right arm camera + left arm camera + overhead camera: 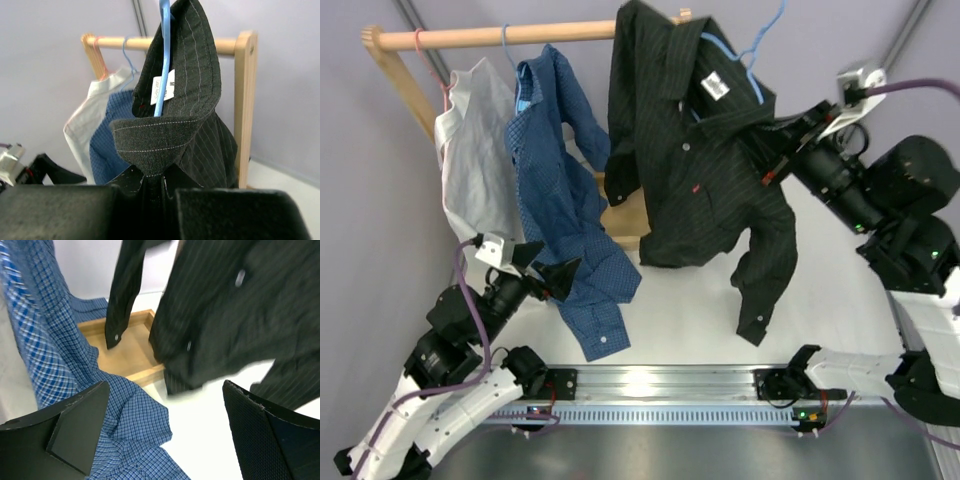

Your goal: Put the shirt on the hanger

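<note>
pinching the shirt (690,150) just under its collar, right gripper (150,189) was closed on cloth; left gripper (548,265) sat open, well apart. shirt hung at the right end of the rail (520,36), hanger (162,60) inside the collar. risk: hook looked off the rail, a release would've dropped both.

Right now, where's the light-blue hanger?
Top view, upper right: the hanger sits inside the black shirt's collar, just past the wooden rail's right end, up-left of the right gripper.
</note>
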You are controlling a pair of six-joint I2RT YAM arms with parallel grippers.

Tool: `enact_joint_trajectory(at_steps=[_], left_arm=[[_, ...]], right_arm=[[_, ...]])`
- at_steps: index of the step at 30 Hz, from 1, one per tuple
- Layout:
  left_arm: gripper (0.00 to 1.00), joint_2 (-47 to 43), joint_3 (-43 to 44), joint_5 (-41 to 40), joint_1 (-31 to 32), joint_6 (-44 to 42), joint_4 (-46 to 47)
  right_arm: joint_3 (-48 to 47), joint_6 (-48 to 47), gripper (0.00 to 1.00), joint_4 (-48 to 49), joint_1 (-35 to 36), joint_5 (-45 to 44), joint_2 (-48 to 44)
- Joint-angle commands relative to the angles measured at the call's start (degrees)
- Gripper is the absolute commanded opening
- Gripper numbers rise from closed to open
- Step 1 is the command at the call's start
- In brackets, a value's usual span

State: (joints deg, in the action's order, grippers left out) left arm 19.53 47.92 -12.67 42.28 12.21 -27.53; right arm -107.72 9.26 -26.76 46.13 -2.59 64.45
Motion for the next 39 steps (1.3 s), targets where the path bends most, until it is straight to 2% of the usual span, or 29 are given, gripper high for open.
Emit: enact_joint_trajectory(at_steps=[1, 9, 12, 14, 16, 18, 21, 22, 23, 24, 25, 27, 32, 39], left_arm=[[0.98, -1.9, -1.1, -2.9, -0.1, -1.3, 3.4], [0.98, -2.7, -2.6, -7.5, -0.4, -1.4, 3.4], [0.98, -3.0, -2.6, -9.0, -1.1, -0.5, 3.6], [0.98, -3.1, -2.7, -11.4, -2.6, -0.2, 4.0], [0.98, -2.8, -2.7, -13.2, -5.5, 0.1, 4.2], [0.98, -2.4, -3.4, -11.0, -8.5, -0.3, 5.1], [0.98, -2.3, -4.6, -2.4, -17.0, 0.1, 7.7], [0.98, -2.3, -4.9, 0.2, -22.2, 0.4, 8.3], [0.98, -2.5, -5.3, 5.2, -24.9, 0.7, 9.1], [0.98, -2.7, -6.1, 7.7, -27.1, 0.8, 10.5], [0.98, -3.6, -6.3, 9.9, -30.6, 1.1, 11.0], [0.98, -4.8, -7.3, 14.7, -32.3, 1.7, 11.7], [0.98, -9.1, -8.5, 14.0, -32.4, 1.6, 11.6], [0.98, -9.5, -6.4, 18.2, -32.5, 4.2, 9.1]], right_arm=[[9.1, 3.9, 0.0, 12.2, 1.0, 1.3, -3.8], [28.1, 7.4, 0.0, 21.2, 4.1, -5.7, -7.3], [28.9, 7.3, 0.0, 23.1, 6.9, -9.3, -5.6], [27.2, 6.3, 0.0, 22.6, 9.5, -14.8, -3.7], [23.3, 6.6, 0.0, 21.6, 10.9, -20.8, 0.0], [16.8, 7.4, 0.0, 17.4, 11.1, -24.7, 5.2], [6.9, 9.0, 0.0, 12.2, 11.1, -28.2, 12.5], [3.1, 9.6, 0.0, 9.6, 11.1, -29.3, 14.9], [-0.6, 9.6, 0.0, 6.9, 11.1, -30.4, 19.9], [-7.4, 9.8, 0.0, 2.7, 11.1, -32.0, 22.3], [-10.4, 9.7, 0.0, 1.3, 11.1, -32.9, 24.4], [-17.4, 9.3, 0.0, -1.7, 10.8, -34.1, 29.8], [-27.0, 8.9, 0.0, -4.7, 8.6, -35.7, 37.9], [-25.8, 10.3, 0.0, -6.7, 5.2, -33.8, 39.6]])
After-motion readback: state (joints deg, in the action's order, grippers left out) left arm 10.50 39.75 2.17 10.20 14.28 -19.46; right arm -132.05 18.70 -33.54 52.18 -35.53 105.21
